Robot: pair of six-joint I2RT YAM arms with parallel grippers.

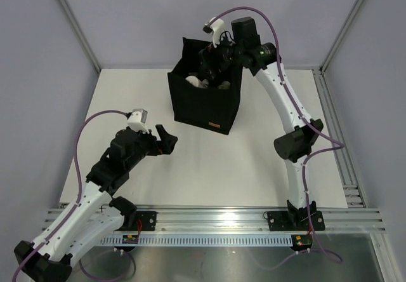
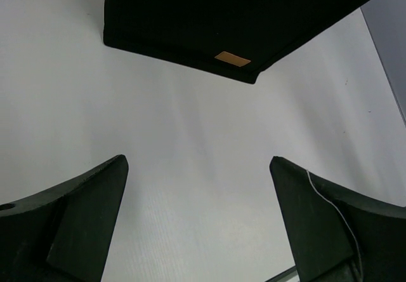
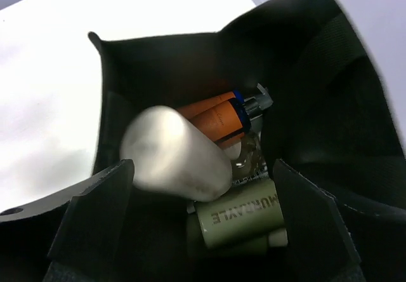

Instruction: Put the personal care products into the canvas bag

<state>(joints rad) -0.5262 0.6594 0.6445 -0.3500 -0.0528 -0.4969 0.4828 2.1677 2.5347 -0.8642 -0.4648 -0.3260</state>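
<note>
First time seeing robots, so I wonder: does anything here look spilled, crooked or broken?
Nothing spilled or broken. The bottles just lie jumbled inside the bag, and the silver one looks blurred, slanting atop the pile.

Bottles point(image 3: 238, 215) inside bag point(image 1: 203, 104) on table point(image 1: 209, 167)

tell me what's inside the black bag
A silver bottle lies over two orange tubes and an olive-green bottle. Whatever sits beneath them in the bag is covered.
</note>
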